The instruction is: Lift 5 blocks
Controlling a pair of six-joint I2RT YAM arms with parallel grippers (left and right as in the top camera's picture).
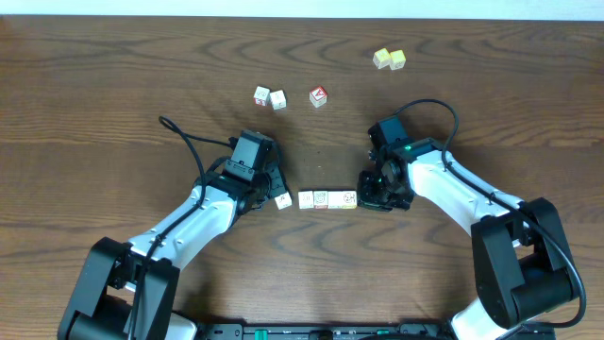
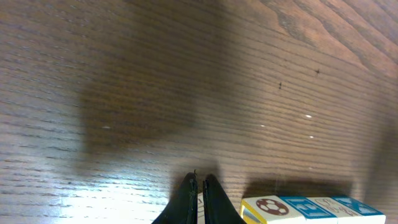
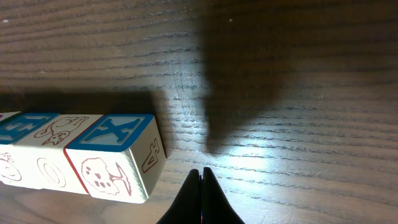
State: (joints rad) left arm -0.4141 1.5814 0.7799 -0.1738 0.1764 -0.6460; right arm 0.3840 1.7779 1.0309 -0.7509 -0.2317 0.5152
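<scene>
A short row of cream blocks [image 1: 326, 199] lies end to end on the table between my two arms. The left wrist view shows its near end, a football print [image 2: 268, 208]. In the right wrist view its other end is a block with a blue X [image 3: 118, 133] on top. One more block [image 1: 284, 201] lies apart at the row's left end, right at my left gripper [image 1: 276, 193]. That gripper [image 2: 199, 194] is shut, and a cream sliver shows behind its tips. My right gripper [image 1: 366, 195] [image 3: 201, 177] is shut beside the X block, holding nothing.
Two more cream cubes [image 1: 270, 97] and a red-faced cube [image 1: 318, 95] sit farther back. Two plain yellow cubes [image 1: 389, 59] rest near the far right. Black cables loop behind each arm. Bare wood lies ahead of both wrists.
</scene>
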